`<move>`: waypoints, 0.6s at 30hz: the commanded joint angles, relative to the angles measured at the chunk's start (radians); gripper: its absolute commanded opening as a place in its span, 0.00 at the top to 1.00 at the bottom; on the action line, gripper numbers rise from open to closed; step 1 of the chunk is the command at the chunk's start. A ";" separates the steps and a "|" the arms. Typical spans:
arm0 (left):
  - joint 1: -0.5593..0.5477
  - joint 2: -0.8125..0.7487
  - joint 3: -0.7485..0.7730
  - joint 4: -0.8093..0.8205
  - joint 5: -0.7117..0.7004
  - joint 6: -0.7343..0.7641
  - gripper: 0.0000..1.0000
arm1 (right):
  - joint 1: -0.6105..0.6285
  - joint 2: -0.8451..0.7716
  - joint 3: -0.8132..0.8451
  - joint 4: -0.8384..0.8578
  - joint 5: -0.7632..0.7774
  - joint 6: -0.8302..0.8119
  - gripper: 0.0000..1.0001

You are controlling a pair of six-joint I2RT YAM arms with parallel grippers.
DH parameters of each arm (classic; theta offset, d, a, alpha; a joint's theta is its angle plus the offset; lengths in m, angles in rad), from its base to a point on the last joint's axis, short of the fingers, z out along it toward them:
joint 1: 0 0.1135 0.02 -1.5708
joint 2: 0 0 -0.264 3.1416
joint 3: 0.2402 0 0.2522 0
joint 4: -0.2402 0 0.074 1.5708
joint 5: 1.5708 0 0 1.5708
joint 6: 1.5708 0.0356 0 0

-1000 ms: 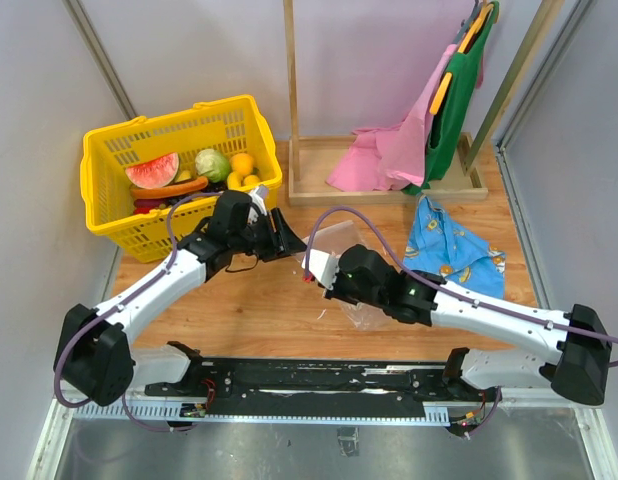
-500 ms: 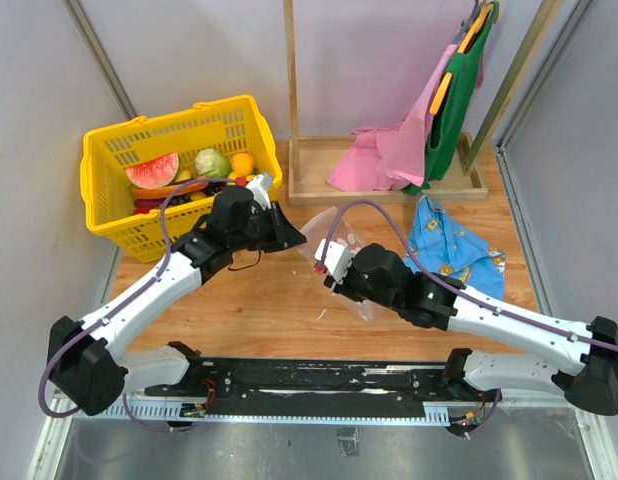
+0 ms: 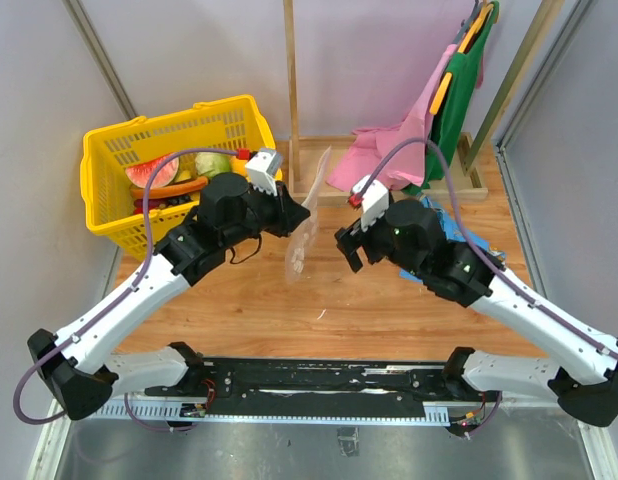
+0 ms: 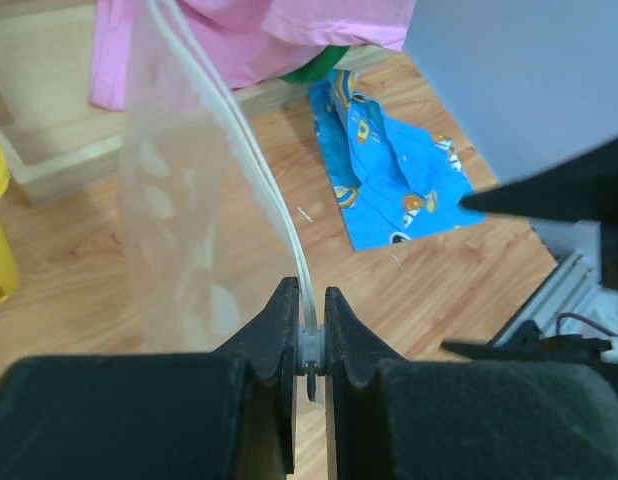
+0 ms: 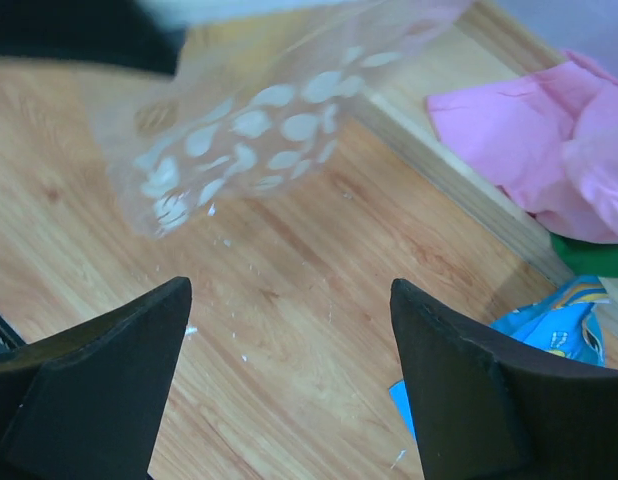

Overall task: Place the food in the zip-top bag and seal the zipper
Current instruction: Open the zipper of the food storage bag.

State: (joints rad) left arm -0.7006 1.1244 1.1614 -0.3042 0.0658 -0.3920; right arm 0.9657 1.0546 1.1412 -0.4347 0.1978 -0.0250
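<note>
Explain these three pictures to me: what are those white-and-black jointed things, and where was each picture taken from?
Those are two robot arms, the left arm and the right arm, bolted at the near edge of a wooden table. The wide picture comes from a fixed camera above and behind them. The other two come from a camera on each wrist, looking past its own fingers. The left gripper is shut on the thin white zipper strip of a clear, white-dotted plastic bag, holding it up above the table. The right gripper is open and holds nothing. A yellow plastic basket on the left holds toy fruits and vegetables. A blue patterned cloth lies on the table, and a pink cloth at the back.
</note>
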 commanded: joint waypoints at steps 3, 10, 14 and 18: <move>-0.103 0.006 0.044 -0.029 -0.198 0.195 1.00 | -0.112 0.063 0.196 -0.183 0.049 0.260 0.17; -0.216 0.039 0.033 -0.023 -0.340 0.297 1.00 | -0.217 0.123 0.205 -0.189 -0.059 0.483 0.14; -0.274 0.063 0.014 -0.040 -0.416 0.336 1.00 | -0.237 0.140 0.187 -0.166 -0.063 0.558 0.13; -0.315 0.081 -0.004 -0.057 -0.469 0.358 1.00 | -0.272 0.130 0.125 -0.116 -0.074 0.652 0.11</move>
State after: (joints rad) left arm -0.9779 1.1912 1.1751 -0.3492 -0.3058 -0.0887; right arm 0.7361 1.2015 1.3174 -0.5945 0.1452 0.4793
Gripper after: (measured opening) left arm 0.118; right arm 0.885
